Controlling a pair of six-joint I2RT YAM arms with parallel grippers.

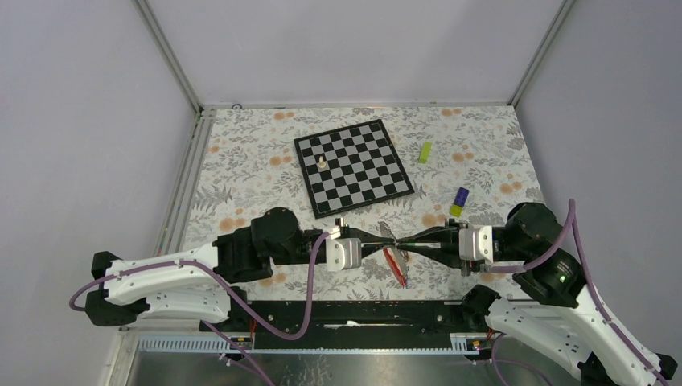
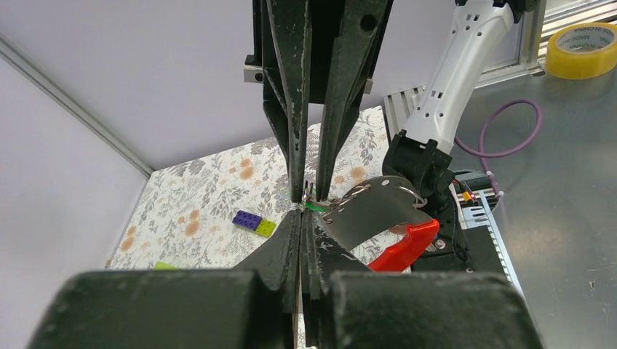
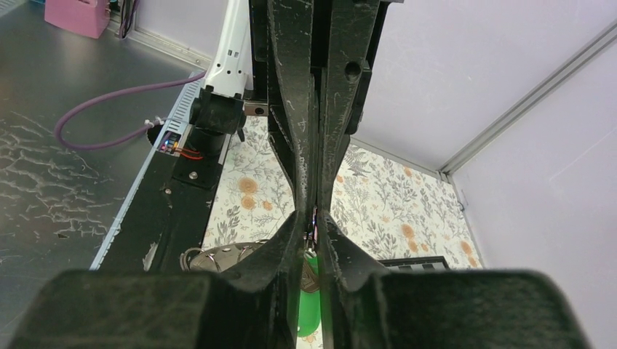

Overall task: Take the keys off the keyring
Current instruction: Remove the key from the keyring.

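At the lower middle of the right wrist view, the keys [image 3: 308, 313] hang in the slim gap between the fingers of the right gripper [image 3: 313, 218], a silvery blade above a green head. Those jaws stand slightly apart. Whether they pinch the key or merely flank it cannot be told.

The left gripper [image 2: 301, 214] meets it tip to tip from the opposite side. Its fingers are pressed fully together at the bunch, and what lies between them is hidden. In the left wrist view a sliver of green shows right at that meeting point. To its right hang a short chain [image 2: 349, 195], a flat silvery tag [image 2: 367, 217], the keyring [image 2: 412, 195] and a red strap [image 2: 406, 246] that slants toward the lower left.

From overhead the bunch sits mid-frame between the two arms, just below the chessboard [image 1: 354, 167], which carries one small pale piece [image 1: 322, 162] in its upper left. A lime-green block [image 1: 425, 151] lies right of the board and a purple-and-yellow block [image 1: 459, 201] lies below that, both on the floral table [image 1: 241, 161]. A yellow tape roll [image 2: 582, 49] sits in the upper right of the left wrist view.
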